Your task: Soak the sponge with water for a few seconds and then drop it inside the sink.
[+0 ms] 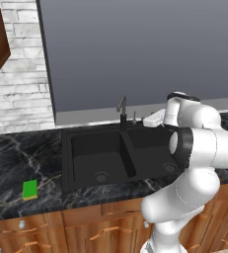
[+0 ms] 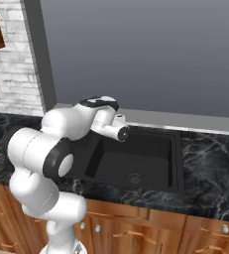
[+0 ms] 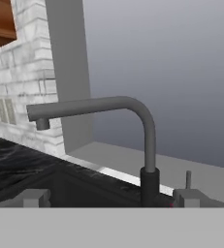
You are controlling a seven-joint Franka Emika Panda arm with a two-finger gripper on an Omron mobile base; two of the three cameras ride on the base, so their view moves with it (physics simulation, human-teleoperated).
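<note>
Green flat sponge (image 1: 30,189) with yellow edge on black marble counter (image 1: 17,158), left of sink (image 1: 86,148), fingers (image 3: 36,197) spread wide, empty

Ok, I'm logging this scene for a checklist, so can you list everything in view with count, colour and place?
sponge: one, green with yellow underside, on the counter left of the sink.
sink: one, matte black, double basin, set in the counter.
faucet: one, dark grey, behind the divider; no water running.
counter: one, black marble, along the wall.
cabinets: wooden, below the counter; another at upper left.
wall: white brick, at left.
gripper: one, open, near the faucet, holding nothing.
arm: one, white with dark joints, before the sink.
</note>
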